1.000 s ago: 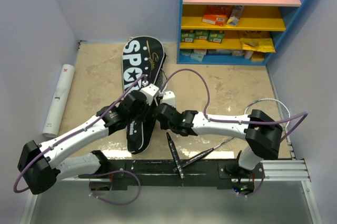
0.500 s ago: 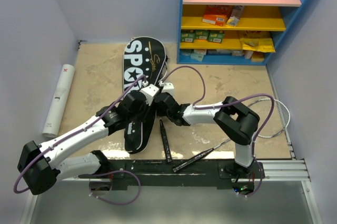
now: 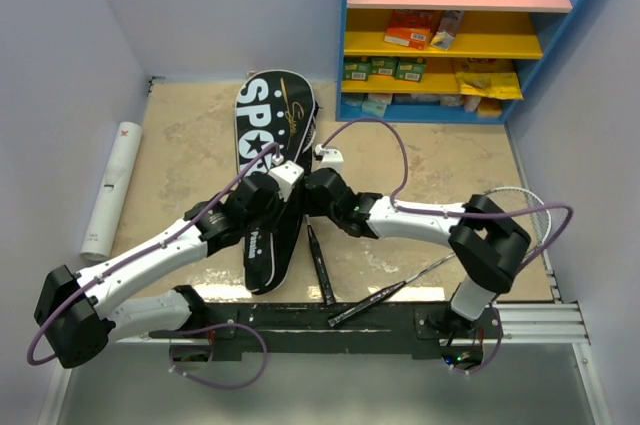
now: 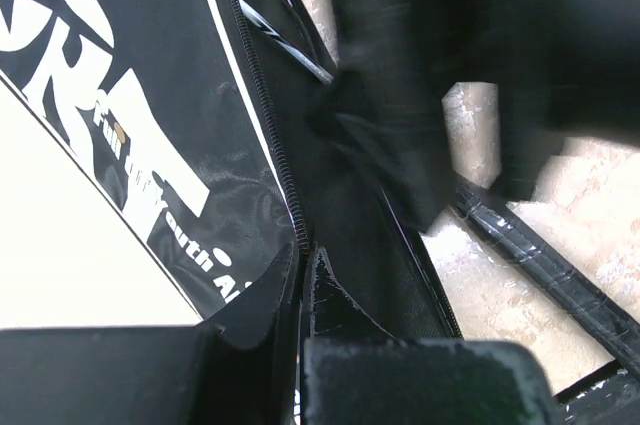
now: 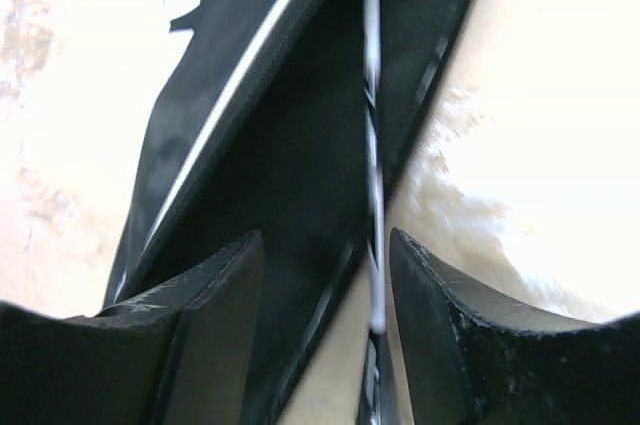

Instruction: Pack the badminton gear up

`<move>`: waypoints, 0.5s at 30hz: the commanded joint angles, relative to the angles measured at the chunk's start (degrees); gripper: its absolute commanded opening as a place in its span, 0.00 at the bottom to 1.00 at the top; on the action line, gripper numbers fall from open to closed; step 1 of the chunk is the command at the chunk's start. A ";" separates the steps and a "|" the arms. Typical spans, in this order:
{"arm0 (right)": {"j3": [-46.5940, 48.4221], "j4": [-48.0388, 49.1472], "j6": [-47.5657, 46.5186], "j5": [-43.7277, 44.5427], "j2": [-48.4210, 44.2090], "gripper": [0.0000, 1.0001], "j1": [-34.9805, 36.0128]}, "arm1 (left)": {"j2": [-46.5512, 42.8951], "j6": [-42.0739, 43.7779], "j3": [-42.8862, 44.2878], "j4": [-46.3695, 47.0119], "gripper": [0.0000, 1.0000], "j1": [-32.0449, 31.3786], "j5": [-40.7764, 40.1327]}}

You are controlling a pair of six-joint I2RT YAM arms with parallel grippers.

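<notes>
Left pincer (image 4: 300,257) is clamped shut on the zipper edge of the black bag (image 3: 262,135), holding up one side of the opening. Right pincer (image 5: 325,240) stands open just beside it. The thin silver shaft (image 5: 372,95) of the first racket (image 3: 320,265) runs between its fingers and on into the bag's mouth, and neither finger clearly presses on it.

The bag lies mid-bench, with its wide white-lettered end toward the shelf unit (image 3: 450,35) and its narrow end toward the arm bases. The first racket's black handle rests on the bench (image 3: 420,155), just right of the bag's narrow end.

The second racket (image 3: 370,300) lies well to the right. Its handle points at the near edge, and its head is partly hidden behind the right arm. The long white tube (image 3: 110,188) lies along the left wall, well apart from the bag.
</notes>
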 commanded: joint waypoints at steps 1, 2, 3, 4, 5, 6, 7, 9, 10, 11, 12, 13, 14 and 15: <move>-2.38 -12.47 1.60 1.41 -6.20 0.57 2.04 | 0.65 0.59 0.58 2.99 0.00 -0.01 -0.01; -2.82 -14.14 1.42 1.85 -6.74 0.58 2.82 | 0.82 0.76 0.58 2.99 0.00 -0.01 -0.01; -2.82 -17.46 1.51 2.29 -7.35 0.58 4.31 | 1.00 0.76 0.67 2.99 0.00 0.08 -0.01; -3.00 -18.89 1.59 2.64 -8.23 0.58 5.28 | 1.17 0.67 0.67 2.99 0.00 0.08 -0.01; -3.09 -20.12 1.68 2.99 -8.67 0.58 6.25 | 1.26 0.76 0.75 2.99 0.00 0.16 -0.01; -3.00 -22.22 1.77 3.34 -8.94 0.59 8.61 | 1.35 0.76 0.76 2.99 0.00 0.16 -0.01; -2.91 -23.28 2.12 3.43 -9.03 0.60 9.68 | 1.44 0.67 0.84 2.99 0.00 0.25 0.07; -2.82 -24.61 2.56 2.91 -9.03 0.62 12.22 | 1.53 0.67 0.93 2.99 0.00 0.43 0.07; -2.91 -24.79 3.26 2.65 -8.94 0.63 12.93 | 1.44 0.76 0.84 2.99 0.00 0.51 0.07; -3.35 -24.96 3.87 2.73 -8.68 0.63 13.46 | 1.53 0.67 0.93 2.99 0.00 0.52 -0.01; -3.61 -25.05 4.49 2.91 -8.50 0.63 14.16 | 1.35 0.67 0.76 2.82 0.00 0.52 -0.01; -4.14 -24.70 5.45 2.73 -8.33 0.63 14.43 | 1.35 0.59 0.76 2.91 0.00 0.52 0.07; -5.27 -24.27 5.90 2.04 -7.72 0.63 14.61 | 1.26 0.67 0.76 2.91 0.00 0.52 -0.01; -5.89 -23.04 6.42 1.68 -7.36 0.63 14.78 | 1.26 0.67 0.67 2.82 0.00 0.52 -0.01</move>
